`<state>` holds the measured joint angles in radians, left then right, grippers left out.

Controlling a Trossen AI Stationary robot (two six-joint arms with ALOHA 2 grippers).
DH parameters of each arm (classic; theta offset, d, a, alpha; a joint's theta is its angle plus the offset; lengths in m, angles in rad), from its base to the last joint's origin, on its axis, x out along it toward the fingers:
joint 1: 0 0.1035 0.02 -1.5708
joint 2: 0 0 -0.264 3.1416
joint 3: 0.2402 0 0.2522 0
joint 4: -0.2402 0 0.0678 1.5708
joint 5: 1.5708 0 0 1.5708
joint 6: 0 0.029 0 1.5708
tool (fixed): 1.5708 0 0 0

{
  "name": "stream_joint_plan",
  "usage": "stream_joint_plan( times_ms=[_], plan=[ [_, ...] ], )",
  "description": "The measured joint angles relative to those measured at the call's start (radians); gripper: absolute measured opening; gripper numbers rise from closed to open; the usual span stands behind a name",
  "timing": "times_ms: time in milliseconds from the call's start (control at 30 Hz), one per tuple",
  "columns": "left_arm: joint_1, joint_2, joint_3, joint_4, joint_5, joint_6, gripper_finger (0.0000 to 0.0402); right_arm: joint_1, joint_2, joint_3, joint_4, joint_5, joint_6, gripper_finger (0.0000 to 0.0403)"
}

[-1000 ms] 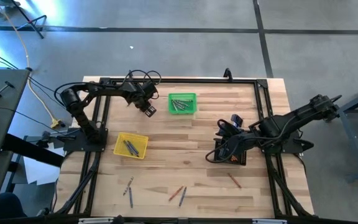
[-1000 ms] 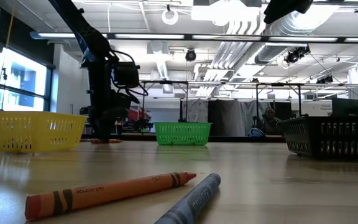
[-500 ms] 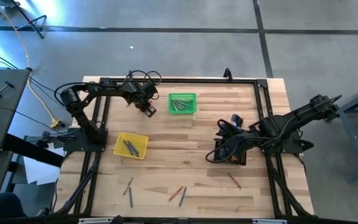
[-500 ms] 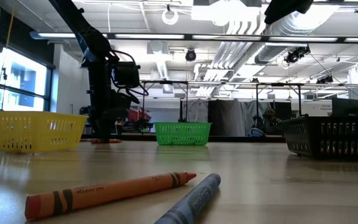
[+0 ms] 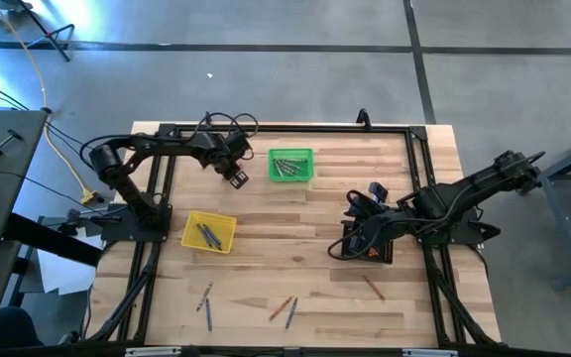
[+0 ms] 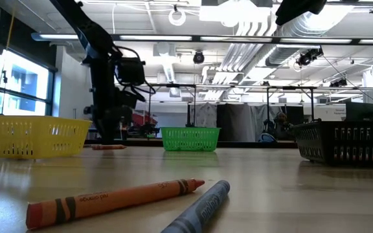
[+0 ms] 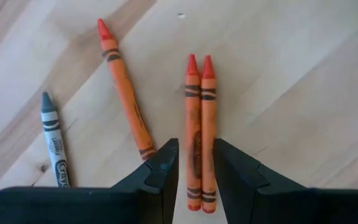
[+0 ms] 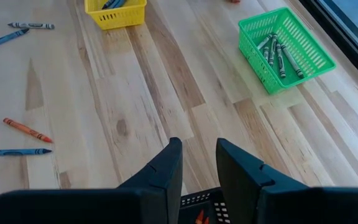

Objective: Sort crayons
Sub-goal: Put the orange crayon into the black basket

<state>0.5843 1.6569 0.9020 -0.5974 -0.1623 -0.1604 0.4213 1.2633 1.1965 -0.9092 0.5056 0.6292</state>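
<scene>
I have the left gripper (image 5: pixel 234 175) low over the far side of the table (image 5: pixel 295 263), just left of the green mesh basket (image 5: pixel 290 165). Through its wrist camera the fingers (image 7: pixel 163 168) stand a narrow gap apart and grasp nothing. A pair of orange-red crayons (image 7: pixel 200 124) lies side by side on the wood, running into that gap. I cannot tell whether the pads touch them. A third orange-red crayon (image 7: pixel 124 87) lies just beside the pair at a slant, and a grey crayon (image 7: pixel 55 140) lies beyond it.

The right gripper (image 5: pixel 357 210) waits over the black mesh basket (image 5: pixel 370 246) at the right. Its fingers (image 8: pixel 166 168) are also slightly parted and empty. That basket holds orange-red crayons (image 8: pixel 199 218).

The green basket holds grey crayons (image 8: pixel 277 50). The yellow mesh basket (image 5: pixel 209 231), at the left, holds blue-grey crayons (image 5: pixel 207 234).

More loose crayons lie along the near edge:
- Two are on the near left (image 5: pixel 206 296).
- An orange-red crayon and a blue-grey crayon lie close together in the near middle (image 5: pixel 284 308).
- One orange-red crayon (image 5: pixel 373 288) lies nearer than the black basket.
</scene>
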Motion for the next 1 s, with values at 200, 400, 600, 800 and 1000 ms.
stream_joint_plan(
  times_ms=[200, 400, 600, 800, 1000],
  plan=[
    [-0.016, -0.008, 0.000, 0.002, -0.001, -0.002, 0.0090, 0.000, 0.000, 0.000, 0.000, 0.000, 0.000, 0.0092],
    [-0.017, -0.008, 0.000, 0.005, -0.005, -0.003, 0.0090, 0.000, 0.000, 0.000, 0.000, 0.000, 0.001, 0.0092],
    [-0.017, -0.008, 0.002, 0.013, -0.012, -0.011, 0.0090, 0.000, 0.000, 0.000, 0.000, 0.000, 0.001, 0.0092],
    [-0.014, 0.018, 0.002, 0.020, -0.035, -0.011, 0.0090, 0.000, 0.000, 0.000, 0.000, 0.000, 0.001, 0.0092],
    [-0.015, 0.053, 0.003, 0.022, -0.050, -0.011, 0.0090, 0.000, 0.000, 0.000, 0.000, 0.000, 0.001, 0.0092]
  ],
)
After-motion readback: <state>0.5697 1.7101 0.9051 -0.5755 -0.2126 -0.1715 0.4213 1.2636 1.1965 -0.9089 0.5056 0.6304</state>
